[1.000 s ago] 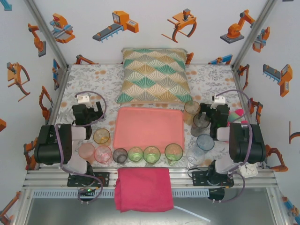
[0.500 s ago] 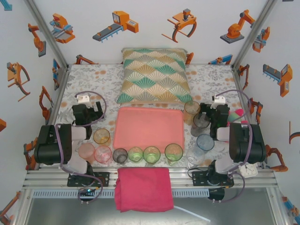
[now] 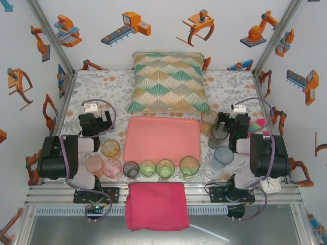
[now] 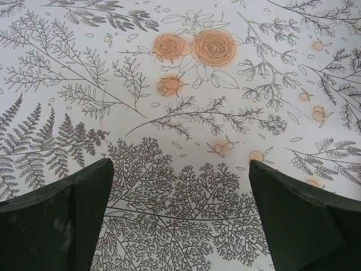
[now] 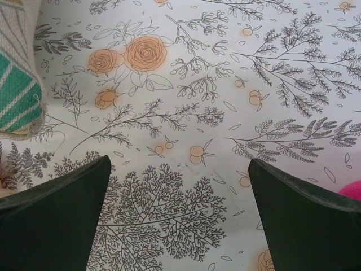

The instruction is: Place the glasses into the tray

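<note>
- Lying in the middle of the floral-printed worktop (image 3: 102, 87), the flat salmon-pink rectangular tray (image 3: 162, 140) sits just in front of a fan-patterned teal-and-beige cushion (image 3: 167, 81).
- The small round see-through tinted glasses (image 3: 165, 168) all stand outside the tray: a row along its near edge, a cluster off its near left corner, and more beside its right edge.
- The left end effector (image 4: 180, 169) has its jaws spread wide over bare worktop, gripping nothing.
- The right end effector (image 5: 179, 166) is likewise wide apart and holds nothing.
- A folded magenta cloth (image 3: 156, 204) lies at the near edge.
</note>
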